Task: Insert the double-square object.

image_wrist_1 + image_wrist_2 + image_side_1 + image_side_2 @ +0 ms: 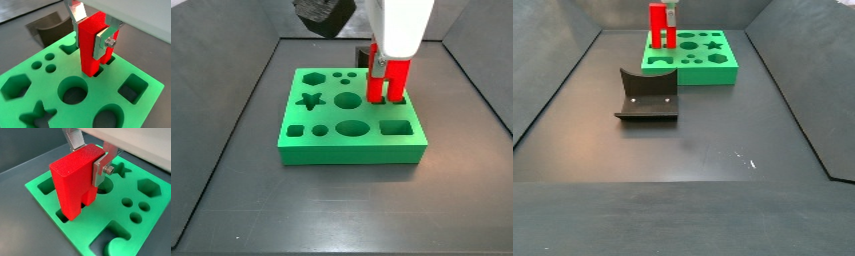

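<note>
The bright red double-square object (90,47) stands upright between my gripper's (92,35) silver fingers, which are shut on its upper part. Its two legs reach down to a dark cut-out near one edge of the green board (47,82); how deep they sit in it I cannot tell. The object (73,183), the gripper (90,160) and the board (67,233) show from opposite sides in the two wrist views. In both side views the object (389,82) (659,28) stands on the board (352,150) (700,72) under the gripper (385,62) (664,10).
The board has several other cut-outs: star, hexagon, circles, oval, rectangle. A dark grey curved block (647,97) lies on the dark floor beside the board and also shows in a wrist view (50,27). Dark walls enclose the floor.
</note>
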Motion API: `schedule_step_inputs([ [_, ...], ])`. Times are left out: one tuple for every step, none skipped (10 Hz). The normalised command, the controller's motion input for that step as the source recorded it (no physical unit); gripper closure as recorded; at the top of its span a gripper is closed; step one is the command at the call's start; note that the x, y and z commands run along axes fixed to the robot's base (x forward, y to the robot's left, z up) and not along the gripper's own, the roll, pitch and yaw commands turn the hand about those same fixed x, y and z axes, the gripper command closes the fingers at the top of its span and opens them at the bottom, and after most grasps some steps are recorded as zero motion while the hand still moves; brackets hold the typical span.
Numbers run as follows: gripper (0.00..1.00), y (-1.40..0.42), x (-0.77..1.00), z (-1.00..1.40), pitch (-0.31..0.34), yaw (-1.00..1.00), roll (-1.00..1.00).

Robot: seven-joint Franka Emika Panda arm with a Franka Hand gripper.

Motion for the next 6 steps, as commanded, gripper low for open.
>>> schedule_step_inputs([
  [1.0, 0.18, 0.19, -0.12, 0.039, -0.11, -0.01],
  [1.0, 0.15, 0.36, -0.27, 0.04, 0.0, -0.02],
  [1.0, 0.0, 0.15, -0.24, 0.007, 0.02, -0.09],
  [1.0, -0.03, 0.03, -0.17, 0.003, 0.0, -0.18],
  [1.0, -0.09, 0.0, -0.11, 0.0, 0.0, -0.22],
  [1.0, -0.02, -0.09, -0.01, -0.021, 0.0, -0.26],
])
